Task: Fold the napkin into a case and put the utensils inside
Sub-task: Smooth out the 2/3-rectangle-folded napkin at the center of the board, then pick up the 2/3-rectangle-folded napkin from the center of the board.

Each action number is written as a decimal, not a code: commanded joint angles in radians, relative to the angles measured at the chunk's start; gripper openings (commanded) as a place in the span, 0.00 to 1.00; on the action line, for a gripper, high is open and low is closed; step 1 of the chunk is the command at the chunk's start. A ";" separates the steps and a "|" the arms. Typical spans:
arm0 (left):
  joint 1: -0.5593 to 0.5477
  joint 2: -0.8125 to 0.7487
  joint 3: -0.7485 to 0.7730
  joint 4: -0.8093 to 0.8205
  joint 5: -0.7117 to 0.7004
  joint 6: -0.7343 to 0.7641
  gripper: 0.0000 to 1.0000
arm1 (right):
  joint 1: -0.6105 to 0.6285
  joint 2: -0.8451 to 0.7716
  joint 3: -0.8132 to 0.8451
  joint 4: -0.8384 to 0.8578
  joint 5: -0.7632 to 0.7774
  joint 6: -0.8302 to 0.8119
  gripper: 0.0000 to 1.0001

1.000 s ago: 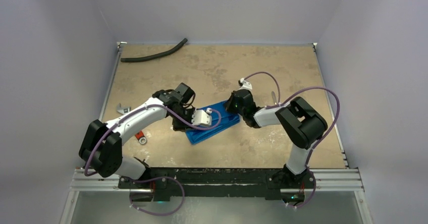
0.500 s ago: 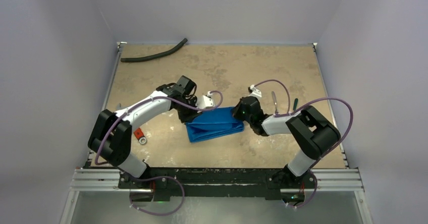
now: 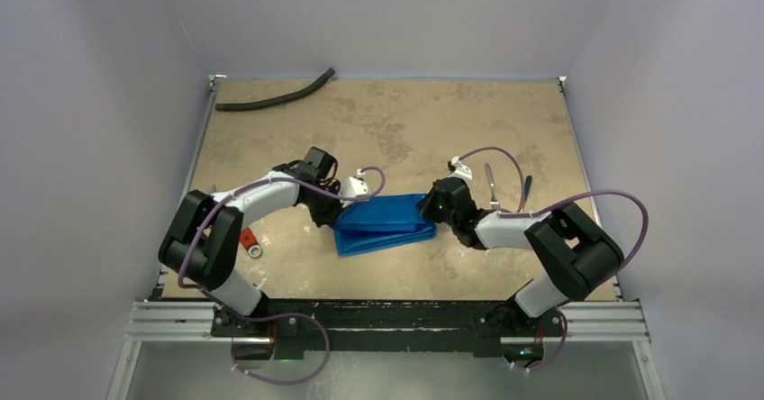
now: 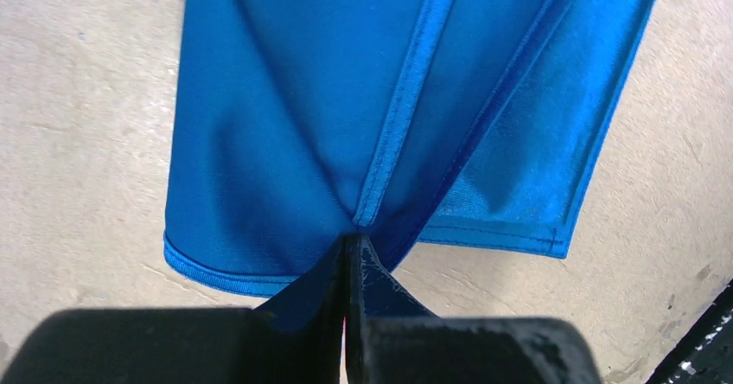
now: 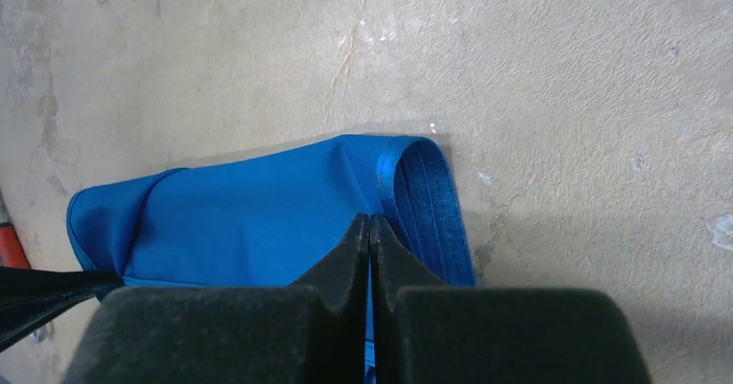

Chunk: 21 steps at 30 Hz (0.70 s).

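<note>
Folding well under way, judging by the layers. Seen from above as a flat blue oblong: the napkin, lying crosswise about midway between the left and right edges, somewhat closer to the near edge than the far one. Pinched at its left end by the left gripper, jaws pressed tight together on a gathered tuck of hem, creases fanning away from the grip. Pinched at its right end by the right gripper, jaws likewise pressed together over the rolled, stacked edges. Held taut between the two, so probably being smoothed or squared up, not folded anew. Hard to say whether the fold already makes a pocket; no opening plainly shown. Nothing tucked inside, as far as visible. Off toward the right edge, apart from the cloth, a slim silver piece, likely the fork, and beside it a darker slim thing too small to name. Left to do, on this reading: finish the pouch, let go, fetch what goes inside, slide it in. Elsewhere, a red-handled wrench near the left edge and a black hose by the far left corner.
</note>
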 commanded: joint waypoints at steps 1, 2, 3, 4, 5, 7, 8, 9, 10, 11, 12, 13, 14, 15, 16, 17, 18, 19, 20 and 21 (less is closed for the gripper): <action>0.004 -0.098 -0.082 0.126 0.062 0.054 0.00 | 0.007 -0.058 0.015 -0.051 -0.026 -0.016 0.00; 0.004 -0.097 -0.090 0.131 0.060 0.058 0.00 | 0.008 -0.071 0.023 -0.064 -0.033 -0.023 0.00; 0.004 -0.093 -0.092 0.132 0.055 0.058 0.00 | 0.008 -0.086 0.031 -0.075 -0.044 -0.035 0.00; 0.004 -0.089 -0.091 0.129 0.049 0.061 0.00 | 0.013 -0.101 0.040 -0.083 -0.054 -0.049 0.00; 0.004 -0.088 -0.088 0.128 0.041 0.062 0.00 | 0.020 -0.112 0.049 -0.090 -0.061 -0.068 0.00; 0.004 -0.099 -0.074 0.129 0.027 0.060 0.09 | 0.037 -0.121 0.072 -0.106 -0.068 -0.104 0.00; 0.004 -0.103 -0.060 0.124 0.022 0.056 0.12 | 0.046 -0.119 0.083 -0.107 -0.076 -0.124 0.00; 0.004 -0.107 -0.042 0.114 0.018 0.054 0.13 | 0.057 -0.111 0.100 -0.112 -0.081 -0.142 0.00; 0.003 -0.112 -0.025 0.103 0.017 0.054 0.14 | 0.071 -0.101 0.117 -0.111 -0.089 -0.161 0.00; 0.004 -0.121 -0.008 0.088 0.016 0.056 0.15 | 0.085 -0.087 0.133 -0.100 -0.104 -0.185 0.00; 0.005 -0.132 0.009 0.074 0.013 0.061 0.17 | 0.101 -0.065 0.157 -0.089 -0.125 -0.206 0.00; 0.005 -0.141 0.030 0.052 0.011 0.067 0.20 | 0.117 -0.041 0.183 -0.084 -0.145 -0.229 0.00; 0.005 -0.151 0.050 0.026 0.008 0.075 0.23 | 0.135 -0.009 0.217 -0.078 -0.173 -0.255 0.00; 0.005 -0.161 0.074 -0.003 0.006 0.085 0.25 | 0.150 0.037 0.254 -0.073 -0.198 -0.291 0.00; 0.005 -0.176 0.095 -0.033 0.007 0.099 0.27 | 0.164 0.057 0.288 -0.068 -0.236 -0.306 0.00; 0.007 -0.197 0.109 -0.056 0.017 0.120 0.28 | 0.174 0.097 0.319 -0.058 -0.274 -0.330 0.00; 0.007 -0.224 0.119 -0.082 0.031 0.147 0.30 | 0.180 0.114 0.343 -0.049 -0.314 -0.350 0.00; 0.007 -0.262 0.120 -0.101 0.051 0.180 0.31 | 0.184 0.145 0.369 -0.038 -0.346 -0.373 0.00; 0.006 -0.298 0.112 -0.122 0.073 0.220 0.34 | 0.187 0.165 0.387 -0.031 -0.368 -0.385 0.00; 0.007 -0.334 0.101 -0.150 0.104 0.266 0.39 | 0.188 0.182 0.400 -0.029 -0.384 -0.395 0.00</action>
